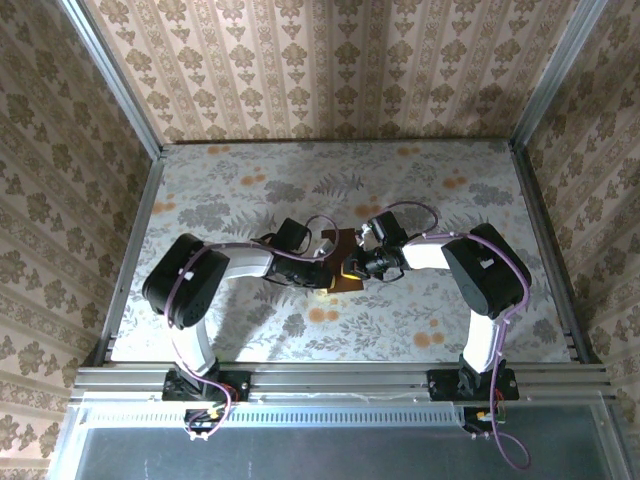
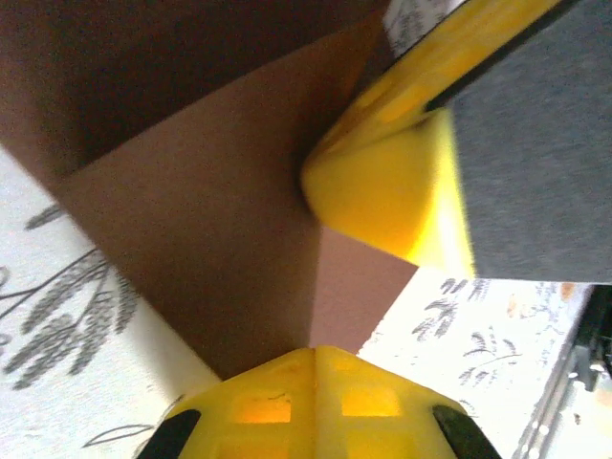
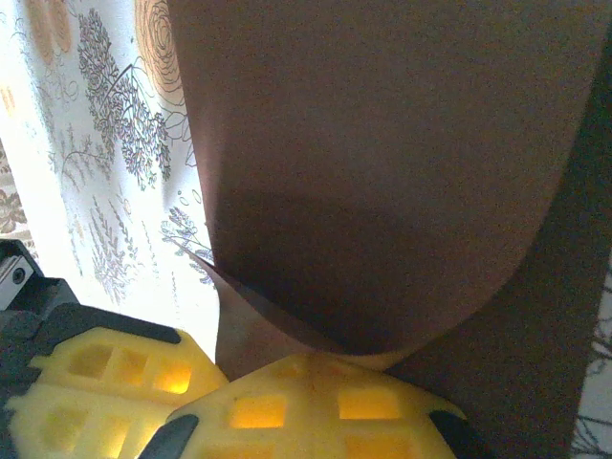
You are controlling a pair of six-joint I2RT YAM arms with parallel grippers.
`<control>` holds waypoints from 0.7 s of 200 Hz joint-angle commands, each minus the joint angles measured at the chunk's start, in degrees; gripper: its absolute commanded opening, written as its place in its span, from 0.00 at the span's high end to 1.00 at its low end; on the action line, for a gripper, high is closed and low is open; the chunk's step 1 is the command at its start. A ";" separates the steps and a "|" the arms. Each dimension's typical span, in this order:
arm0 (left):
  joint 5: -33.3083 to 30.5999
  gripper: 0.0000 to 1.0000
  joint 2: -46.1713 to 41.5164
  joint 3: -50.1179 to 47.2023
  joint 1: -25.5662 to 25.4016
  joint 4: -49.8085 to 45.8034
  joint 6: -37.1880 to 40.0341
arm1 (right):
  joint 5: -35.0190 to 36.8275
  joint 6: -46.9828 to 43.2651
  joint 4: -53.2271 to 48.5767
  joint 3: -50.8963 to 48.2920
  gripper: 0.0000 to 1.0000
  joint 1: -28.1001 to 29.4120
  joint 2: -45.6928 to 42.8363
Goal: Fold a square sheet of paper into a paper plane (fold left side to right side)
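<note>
Count: one square sheet of paper [image 1: 347, 283], two arms, two end effectors, one worktop [image 1: 250, 190]. Your sheet sits mid-worktop, right where the arms meet. The left end effector [image 1: 325, 272] is at its left side and the right end effector [image 1: 352, 264] at its right, both against it.

The top view gives you layout only. The sheet is mostly hidden under the two wrists, and the jaws are too small to read there.

The left wrist view gives you the fold. The sheet is not flat: its panels meet at sharp creases, and its lower corner comes down over the fern print [image 2: 57, 316]. Two yellow fingers [image 2: 316, 406], shut together, sit at the bottom with that corner just above them. A third yellow finger [image 2: 382, 191], backed by a grey pad [image 2: 535, 143], pushes its rounded tip into the sheet beside a crease. You can tell from this that the left end effector is clenched.

The right wrist view gives you the other side. The sheet rises in a soft curve with no crease, lifted off the worktop. Its lower edge runs down between two yellow fingers [image 3: 316, 411] set close together, so your right end effector is clenched on the sheet's edge.
</note>
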 commanded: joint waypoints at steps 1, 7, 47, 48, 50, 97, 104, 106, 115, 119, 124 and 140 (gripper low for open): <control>-3.21 1.00 0.96 0.51 -0.32 -2.78 2.19 | 4.16 -1.31 -7.46 -0.59 1.00 0.57 2.32; -3.71 1.00 1.04 0.41 -0.44 -3.14 2.33 | 4.06 -1.33 -7.42 -0.38 1.00 0.66 2.11; -5.94 1.00 1.09 -0.73 -1.14 -4.75 2.85 | 2.05 -0.55 -4.79 0.65 1.00 0.87 -0.10; -5.95 1.00 1.09 -0.74 -1.10 -4.76 2.85 | 2.05 -0.50 -4.72 0.63 1.00 0.90 -0.14; -6.03 1.00 1.09 -0.80 -1.12 -4.82 2.85 | 2.05 -0.42 -4.58 0.68 1.00 0.92 -0.40; -6.84 1.00 1.16 -1.32 -1.59 -4.86 2.83 | 1.71 1.97 1.16 -1.99 1.00 1.77 -4.14; -6.89 1.00 1.37 -1.27 -1.55 -4.95 2.84 | 1.69 2.37 2.09 -2.36 1.00 2.01 -4.32; -6.92 1.00 1.40 -1.24 -1.56 -5.04 2.85 | 1.63 2.47 2.35 -2.48 1.00 2.10 -4.32; -6.93 1.00 1.58 -1.09 -1.59 -5.17 3.02 | 1.51 2.99 3.46 -2.93 1.00 2.44 -4.14; -7.01 1.00 1.63 -1.01 -1.53 -5.21 3.11 | 1.44 3.14 3.89 -2.99 1.00 2.48 -3.93; -7.02 1.00 1.72 -0.93 -1.59 -5.37 3.15 | 1.30 3.47 4.31 -3.07 1.00 2.67 -3.72; -7.24 1.00 1.70 -0.67 -1.65 -5.68 3.34 | 0.78 3.98 5.54 -3.08 1.00 3.28 -2.79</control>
